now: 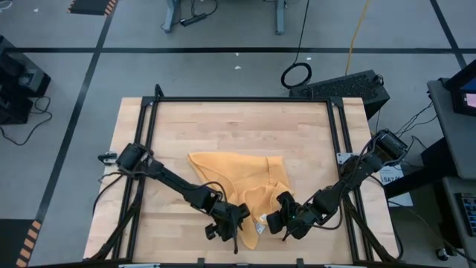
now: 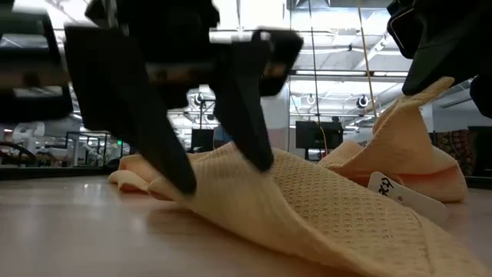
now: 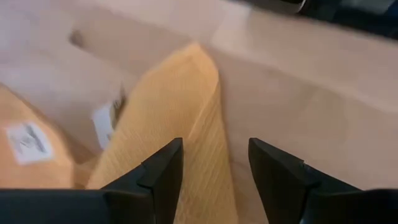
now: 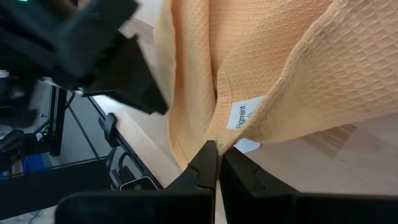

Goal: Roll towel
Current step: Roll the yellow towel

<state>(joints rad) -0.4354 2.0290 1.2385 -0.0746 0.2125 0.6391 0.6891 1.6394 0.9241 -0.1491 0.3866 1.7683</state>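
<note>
The towel (image 1: 236,179), orange-yellow and crumpled, lies on the wooden worktop (image 1: 238,123) a little toward the six o'clock side of its centre in the high view. Its broad part spreads from about nine o'clock to three o'clock of the cloth's own middle, and a narrower tongue runs down toward six o'clock, ending close to the worktop's near edge. A white label (image 4: 243,115) is sewn at the hem near that tongue.

The left gripper (image 1: 232,222) stands at the seven o'clock side of the tongue, its fingers (image 3: 163,169) apart and pointing down; in the left wrist view one finger rests over a folded ridge of cloth and the other is over bare wood just beside the towel's edge. In the low view the same two fingers come down onto the cloth's raised fold.

The right gripper (image 1: 285,216) is at the tongue's four o'clock side, fingers pressed together on the towel's hem just beside the label, and the cloth rises to a peak under it (image 2: 419,96).

Open wood lies from ten through two o'clock, beyond the towel, and in strips at nine and three o'clock. Toward six o'clock little room is left between the cloth and the worktop's edge, and both arms crowd it.
</note>
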